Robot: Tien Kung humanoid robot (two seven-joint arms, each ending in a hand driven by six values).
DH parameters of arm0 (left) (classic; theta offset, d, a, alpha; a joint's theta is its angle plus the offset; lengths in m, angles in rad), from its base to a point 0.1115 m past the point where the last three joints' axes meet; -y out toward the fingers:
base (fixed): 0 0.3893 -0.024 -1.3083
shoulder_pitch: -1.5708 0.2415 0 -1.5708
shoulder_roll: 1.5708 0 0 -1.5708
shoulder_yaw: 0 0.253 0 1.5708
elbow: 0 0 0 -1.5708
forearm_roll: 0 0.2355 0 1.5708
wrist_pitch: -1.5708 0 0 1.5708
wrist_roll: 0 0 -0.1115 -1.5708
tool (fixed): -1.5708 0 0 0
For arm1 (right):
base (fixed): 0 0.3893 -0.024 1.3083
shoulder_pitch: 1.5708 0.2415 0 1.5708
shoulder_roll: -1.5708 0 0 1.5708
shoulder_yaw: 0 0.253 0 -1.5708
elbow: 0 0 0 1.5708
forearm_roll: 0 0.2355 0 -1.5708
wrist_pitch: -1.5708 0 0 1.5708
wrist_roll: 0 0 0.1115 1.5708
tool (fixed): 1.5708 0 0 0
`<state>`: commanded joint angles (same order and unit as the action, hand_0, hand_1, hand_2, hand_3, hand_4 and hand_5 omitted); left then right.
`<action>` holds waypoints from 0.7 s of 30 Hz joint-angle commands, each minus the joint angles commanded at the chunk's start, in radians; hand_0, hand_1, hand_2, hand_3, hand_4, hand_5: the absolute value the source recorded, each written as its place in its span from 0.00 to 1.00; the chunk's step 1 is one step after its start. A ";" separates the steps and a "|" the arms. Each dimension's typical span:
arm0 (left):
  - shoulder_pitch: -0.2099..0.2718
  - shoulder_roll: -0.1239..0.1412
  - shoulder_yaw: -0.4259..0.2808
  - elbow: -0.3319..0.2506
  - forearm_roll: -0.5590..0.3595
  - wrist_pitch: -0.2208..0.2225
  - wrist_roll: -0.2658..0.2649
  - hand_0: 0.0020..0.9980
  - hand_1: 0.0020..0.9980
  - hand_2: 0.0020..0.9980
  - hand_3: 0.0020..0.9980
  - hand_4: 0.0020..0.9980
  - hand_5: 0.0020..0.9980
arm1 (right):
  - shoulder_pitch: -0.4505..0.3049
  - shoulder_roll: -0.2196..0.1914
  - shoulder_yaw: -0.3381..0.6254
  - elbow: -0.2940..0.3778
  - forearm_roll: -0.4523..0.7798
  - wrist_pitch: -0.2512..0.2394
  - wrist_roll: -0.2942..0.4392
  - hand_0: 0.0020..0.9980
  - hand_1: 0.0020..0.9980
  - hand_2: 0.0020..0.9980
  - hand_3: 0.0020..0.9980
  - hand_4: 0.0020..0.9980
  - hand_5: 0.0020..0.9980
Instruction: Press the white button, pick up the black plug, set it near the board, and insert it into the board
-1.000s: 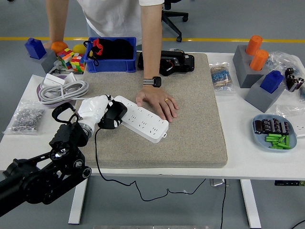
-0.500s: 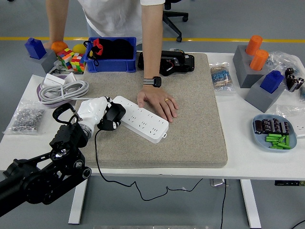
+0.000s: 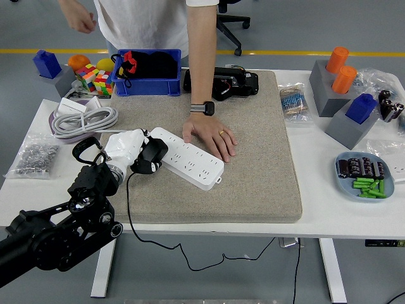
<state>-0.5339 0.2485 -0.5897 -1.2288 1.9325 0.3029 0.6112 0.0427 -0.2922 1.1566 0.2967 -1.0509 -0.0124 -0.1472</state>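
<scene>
- Left hand [image 3: 130, 151]: white-gloved, near-left part of the mat; fingers curled tight around the black plug [image 3: 149, 154].
- Black plug: held in the left hand's grasp, at the left end of the white power strip [image 3: 188, 158], touching or just over it; whether the pins are seated cannot be told. Its black cable [image 3: 130, 212] drops off the mat's near edge and loops under the table.
- White power strip: lies diagonally on the grey mat [image 3: 253, 164], from far left to near right.
- Change against 0.5 s ago: left hand and plug have shifted only slightly toward the strip; the strip has not moved. The person's other hand [image 3: 82, 24], earlier resting at the table's far-left corner, is now raised clear of the table at the far left.
- Person's hand [image 3: 210, 137]: flat on the mat, touching the strip's far edge, with a watch on the wrist and a ring on 1 finger; position unchanged.
- Right arm: not visible.
- Surroundings: blue bin [image 3: 149, 75] at the mat's far-left edge; coiled white cable [image 3: 82, 120] left of the mat; puzzle cubes [image 3: 95, 78] beyond it; tray of green and black parts [image 3: 364, 176] at the near right.
</scene>
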 joint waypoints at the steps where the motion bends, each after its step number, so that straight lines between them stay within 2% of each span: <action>1: -0.002 -0.001 0.000 0.000 0.000 -0.003 0.004 0.23 0.24 0.25 0.57 0.68 0.00 | 0.000 0.000 -0.001 0.000 0.000 0.000 0.000 0.63 0.63 0.61 0.60 0.67 0.44; 8: -0.024 -0.004 0.004 0.001 0.000 -0.033 0.034 0.23 0.23 0.24 0.57 0.68 0.00 | 0.001 -0.001 -0.001 0.000 0.000 0.000 0.000 0.63 0.63 0.61 0.60 0.67 0.44; 15: -0.044 -0.005 0.006 0.006 -0.006 -0.096 0.034 0.22 0.23 0.24 0.57 0.68 0.00 | 0.000 -0.003 0.002 0.000 0.000 0.000 0.000 0.63 0.63 0.61 0.60 0.67 0.44; 21: -0.051 -0.003 0.006 0.004 -0.010 -0.126 0.034 0.22 0.23 0.24 0.57 0.68 0.00 | -0.001 -0.002 0.005 0.000 -0.001 0.000 0.000 0.63 0.63 0.61 0.60 0.67 0.44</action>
<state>-0.5844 0.2455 -0.5835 -1.2249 1.9230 0.1773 0.6454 0.0420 -0.2938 1.1616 0.2967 -1.0521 -0.0124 -0.1477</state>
